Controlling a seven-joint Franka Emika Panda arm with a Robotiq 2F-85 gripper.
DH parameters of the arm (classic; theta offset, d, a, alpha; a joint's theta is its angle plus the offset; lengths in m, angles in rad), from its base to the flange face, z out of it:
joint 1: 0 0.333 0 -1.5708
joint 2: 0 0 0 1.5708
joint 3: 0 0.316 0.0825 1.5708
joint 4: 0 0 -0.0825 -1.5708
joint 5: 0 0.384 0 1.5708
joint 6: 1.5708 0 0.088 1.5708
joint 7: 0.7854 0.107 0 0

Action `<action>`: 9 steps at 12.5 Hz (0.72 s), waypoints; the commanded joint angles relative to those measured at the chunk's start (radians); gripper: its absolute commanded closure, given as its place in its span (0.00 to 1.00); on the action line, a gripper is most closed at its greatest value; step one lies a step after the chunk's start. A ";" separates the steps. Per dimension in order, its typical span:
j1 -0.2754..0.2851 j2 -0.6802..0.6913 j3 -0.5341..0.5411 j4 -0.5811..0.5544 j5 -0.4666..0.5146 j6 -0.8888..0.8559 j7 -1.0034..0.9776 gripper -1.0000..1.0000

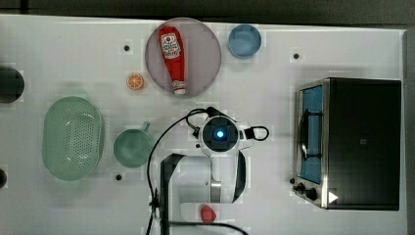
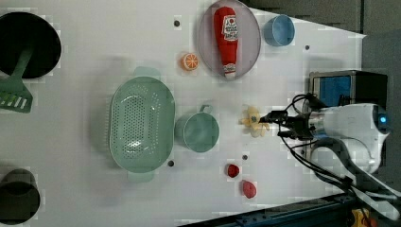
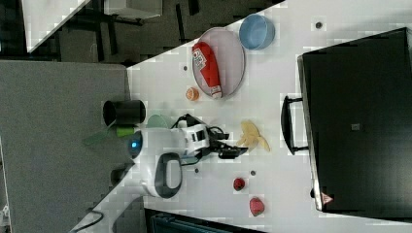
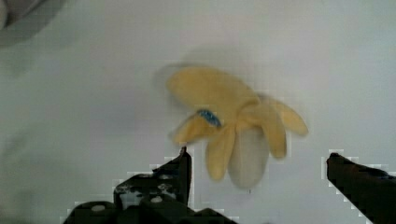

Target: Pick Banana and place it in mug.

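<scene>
The banana point(image 4: 233, 126) is pale yellow and half-peeled, lying flat on the white table point(image 2: 94, 189). In the wrist view it sits just beyond and between the fingertips. My gripper point(image 4: 261, 168) is open and empty, hovering close over the banana point(image 2: 253, 121) at the fruit's right end in the left view. The right view shows the gripper point(image 3: 233, 146) just left of the banana point(image 3: 252, 136). The teal-green mug point(image 2: 198, 132) stands upright and empty, a short way to the left view's left of the banana. In the top view the arm point(image 1: 220, 133) covers the banana, with the mug point(image 1: 132, 147) to its left.
A pale green perforated basket point(image 2: 142, 123) lies beside the mug. A ketchup bottle point(image 2: 227, 40) rests on a grey plate point(image 2: 250, 42), with an orange slice point(image 2: 190, 61) and a blue bowl point(image 2: 278, 30) nearby. Two red pieces point(image 2: 248, 188) lie near the front edge. A toaster oven point(image 1: 352, 142) stands at the top view's right.
</scene>
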 commanded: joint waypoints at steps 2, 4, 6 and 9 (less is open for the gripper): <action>-0.008 0.081 0.014 0.015 -0.010 0.103 -0.062 0.00; -0.008 0.132 0.019 0.020 -0.010 0.172 -0.061 0.00; -0.008 0.167 0.023 0.018 -0.010 0.229 -0.061 0.00; -0.009 0.176 0.028 0.014 -0.010 0.230 -0.061 0.25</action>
